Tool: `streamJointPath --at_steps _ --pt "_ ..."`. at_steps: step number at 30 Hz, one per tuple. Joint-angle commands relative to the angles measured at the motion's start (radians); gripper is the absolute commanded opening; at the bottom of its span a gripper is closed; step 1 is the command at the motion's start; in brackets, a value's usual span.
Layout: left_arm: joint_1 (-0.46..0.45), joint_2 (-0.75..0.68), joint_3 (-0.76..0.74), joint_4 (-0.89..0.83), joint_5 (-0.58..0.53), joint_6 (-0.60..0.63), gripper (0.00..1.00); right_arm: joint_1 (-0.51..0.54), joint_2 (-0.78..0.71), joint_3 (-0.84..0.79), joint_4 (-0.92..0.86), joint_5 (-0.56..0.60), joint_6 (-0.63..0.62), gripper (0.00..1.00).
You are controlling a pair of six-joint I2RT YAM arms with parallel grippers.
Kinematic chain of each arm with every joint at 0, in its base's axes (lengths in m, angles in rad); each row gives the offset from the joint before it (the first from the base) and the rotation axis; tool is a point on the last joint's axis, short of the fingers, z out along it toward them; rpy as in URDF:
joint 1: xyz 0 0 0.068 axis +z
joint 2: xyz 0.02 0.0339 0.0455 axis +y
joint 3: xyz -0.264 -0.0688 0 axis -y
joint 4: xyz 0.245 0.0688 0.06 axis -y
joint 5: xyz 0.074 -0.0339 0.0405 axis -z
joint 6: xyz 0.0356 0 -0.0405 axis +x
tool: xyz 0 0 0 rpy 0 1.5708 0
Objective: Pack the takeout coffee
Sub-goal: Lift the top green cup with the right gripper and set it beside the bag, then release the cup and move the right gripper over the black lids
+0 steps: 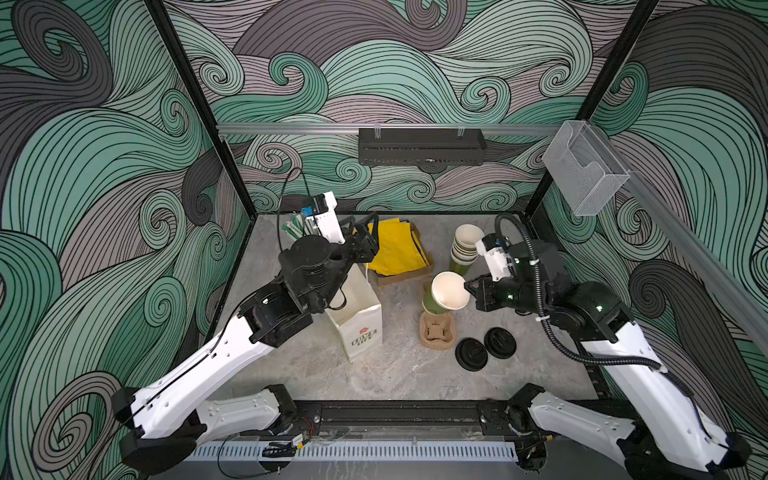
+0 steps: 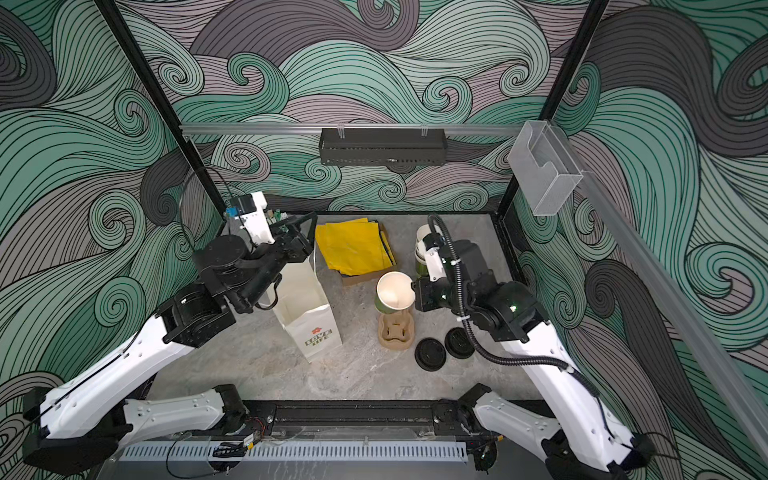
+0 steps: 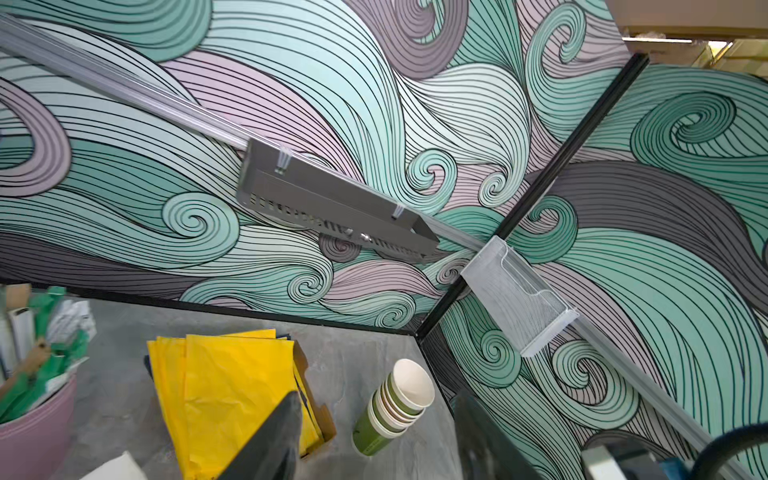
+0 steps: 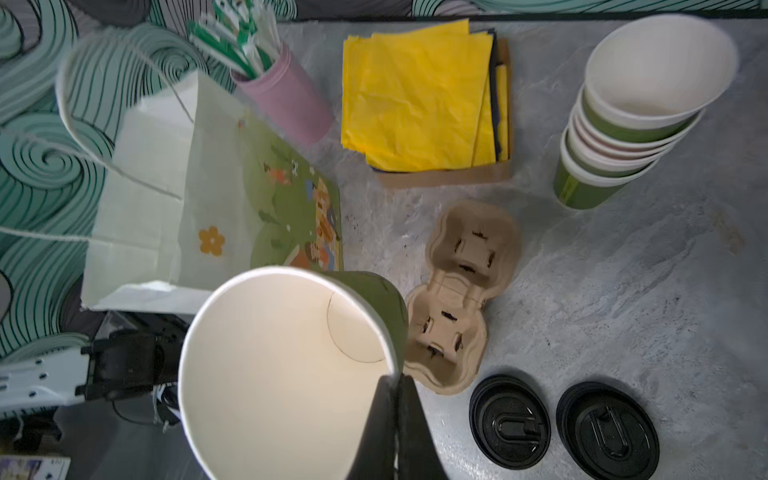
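Hardly started: pinching a lidless cup [image 1: 446, 291] by the rim with the right gripper [image 1: 468, 289], left gripper [image 1: 368, 235] spread, empty; needs lid [image 1: 471, 353], then bag [image 1: 359, 328].

Swirling wave murals in teal, grey and mauve cover the three walls [image 1: 415, 62] enclosing a grey, marble-patterned desk [image 1: 395, 374]. Black corner posts [image 1: 200, 104] rise at 11 and 1 o'clock in both top views. An aluminium rail [image 1: 291, 129] crosses the back wall at 12 o'clock, carrying a black perforated shelf [image 1: 422, 146] (hung by two clear clips [image 1: 377, 128]). A clear plastic holder [image 1: 582, 174] hangs on the wall at 2 o'clock. A white slotted duct [image 1: 353, 451] runs along the desk's near edge at 6 o'clock.
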Motion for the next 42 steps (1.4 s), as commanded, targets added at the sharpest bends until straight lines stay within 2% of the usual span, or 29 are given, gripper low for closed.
streamJointPath --at_steps 1,5,10,15,23,42 --pt "-0.001 -0.055 -0.043 -0.012 -0.079 0.02 0.61 0.13 -0.022 -0.078 0.044 0.023 0.008 0.0" --pt "-0.001 -0.137 -0.102 -0.026 -0.127 0.008 0.61 0.248 -0.027 -0.202 0.126 0.066 -0.004 0.0" --pt "-0.001 -0.215 -0.159 -0.085 -0.183 -0.04 0.61 0.292 -0.015 -0.343 0.25 0.012 0.038 0.0" --pt "-0.002 -0.296 -0.231 -0.148 -0.251 -0.137 0.61 0.309 0.012 -0.429 0.351 0.04 0.053 0.0" --pt "-0.001 -0.369 -0.295 -0.212 -0.301 -0.23 0.6 0.328 0.083 -0.471 0.432 0.077 0.054 0.0" --pt "-0.001 -0.385 -0.31 -0.231 -0.303 -0.253 0.61 0.356 0.201 -0.503 0.487 0.103 0.042 0.0"
